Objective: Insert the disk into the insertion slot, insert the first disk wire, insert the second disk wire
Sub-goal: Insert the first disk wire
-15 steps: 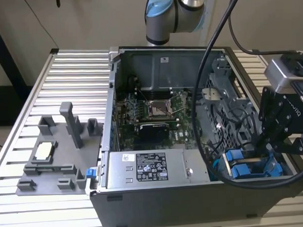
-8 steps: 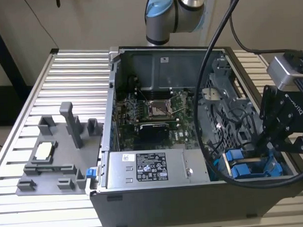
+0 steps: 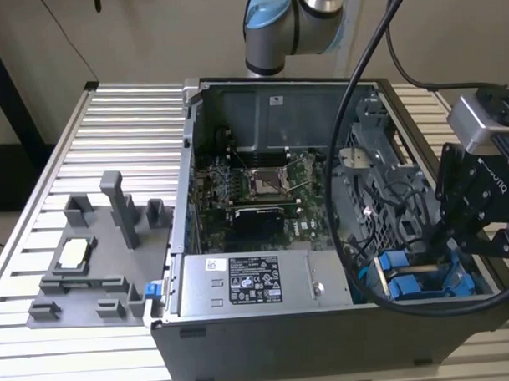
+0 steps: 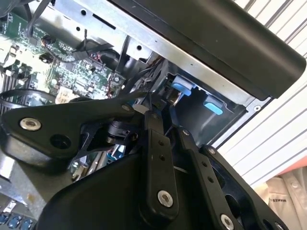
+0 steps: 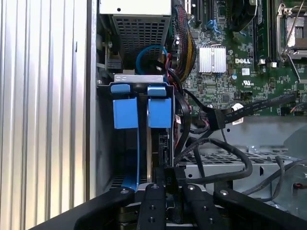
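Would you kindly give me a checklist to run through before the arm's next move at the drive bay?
1. Gripper lined up over the insertion slot: not ok, it is off to the side.
2. Disk in the slot: ok; fully seated: cannot tell.
3. Black cables clear of the gripper: not ok, they run right beside it.
4. Arm's thick cable clear of the opening: not ok, it loops across it in the exterior view.
5. Computer case side open for access: ok.
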Robot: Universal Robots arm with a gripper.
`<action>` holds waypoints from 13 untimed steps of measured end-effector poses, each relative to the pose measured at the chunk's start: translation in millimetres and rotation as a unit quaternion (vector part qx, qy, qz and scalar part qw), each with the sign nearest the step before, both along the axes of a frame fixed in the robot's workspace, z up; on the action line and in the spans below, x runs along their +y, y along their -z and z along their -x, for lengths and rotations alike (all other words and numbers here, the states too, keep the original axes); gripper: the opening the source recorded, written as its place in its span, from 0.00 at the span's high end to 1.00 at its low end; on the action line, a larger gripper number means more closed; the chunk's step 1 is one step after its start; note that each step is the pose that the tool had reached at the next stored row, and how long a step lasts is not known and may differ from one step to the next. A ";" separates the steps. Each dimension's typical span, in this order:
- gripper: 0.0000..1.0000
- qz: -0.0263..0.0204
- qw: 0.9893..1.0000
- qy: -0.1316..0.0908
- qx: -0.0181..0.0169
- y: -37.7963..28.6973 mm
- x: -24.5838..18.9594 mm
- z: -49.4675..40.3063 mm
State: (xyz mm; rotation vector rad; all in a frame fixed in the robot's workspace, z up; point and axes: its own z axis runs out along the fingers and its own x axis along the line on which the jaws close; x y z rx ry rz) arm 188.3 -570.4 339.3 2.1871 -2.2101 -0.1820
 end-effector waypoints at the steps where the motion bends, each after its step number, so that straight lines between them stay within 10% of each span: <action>1: 0.81 -0.002 1.000 0.000 0.000 0.3 0.0 0.0; 13: 0.81 -0.009 1.000 0.000 -0.001 1.6 -3.0 -2.0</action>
